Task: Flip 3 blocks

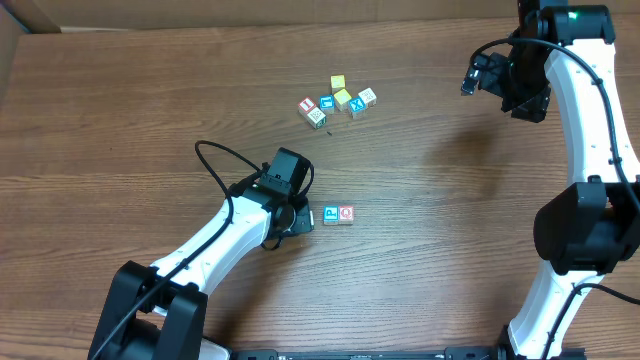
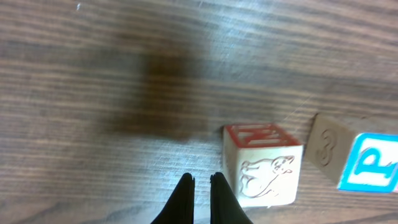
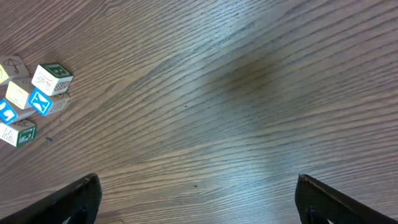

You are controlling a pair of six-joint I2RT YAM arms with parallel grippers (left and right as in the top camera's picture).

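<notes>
Low in the left wrist view, the left hand (image 2: 202,178) is seen pressed together and empty, its tips just beside the red-topped block (image 2: 261,165) on the counter (image 2: 93,74). With nothing pinched, that block could merely be slid by a sideways push into the P block (image 2: 373,163) near it at the right, rather than tipped, and both could be knocked askew. At the overhead view's upper right, the right hand (image 1: 478,76) is held spread, well apart from them.

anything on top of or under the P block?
Nothing on top: the P block shows a bare blue face, with the red block beside it. It sits on the table; its bottom face is hidden.
</notes>
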